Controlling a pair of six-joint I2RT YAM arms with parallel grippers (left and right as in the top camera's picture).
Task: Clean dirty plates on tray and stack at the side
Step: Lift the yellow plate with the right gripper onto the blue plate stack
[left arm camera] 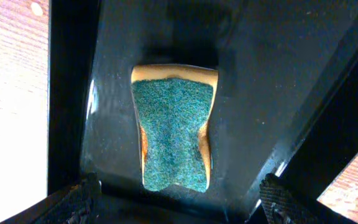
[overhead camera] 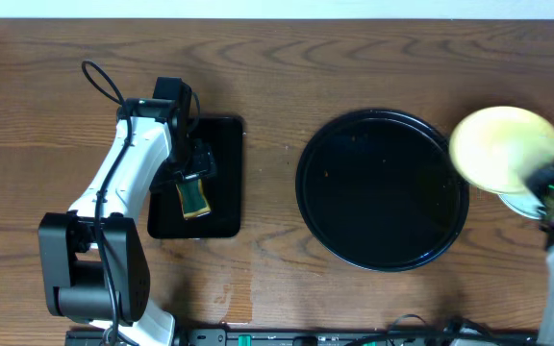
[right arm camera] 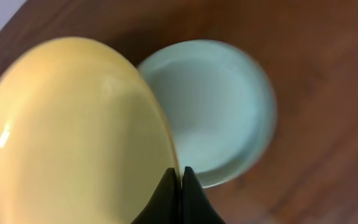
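Yellow plate (overhead camera: pixel 504 146) held right of the round tray (overhead camera: pixel 373 192), over a pale blue plate (right arm camera: pixel 210 106).
Its rim is clamped by the right jaws; the left jaws are held apart above a sponge (left arm camera: pixel 173 130), left of that tray.

Bench (overhead camera: pixel 277 58) contents, left to right.
Rectangular tray (overhead camera: pixel 221 173) at left, sponge (overhead camera: pixel 193 197) lying in it under the left hand (overhead camera: pixel 192 176). Round tray (overhead camera: pixel 383 192) right of centre. Tilted plate (overhead camera: pixel 503 146) past its right rim, pinched at the edge by the right hand (right arm camera: pixel 180 186), above a second plate (right arm camera: pixel 210 106) on the bench.
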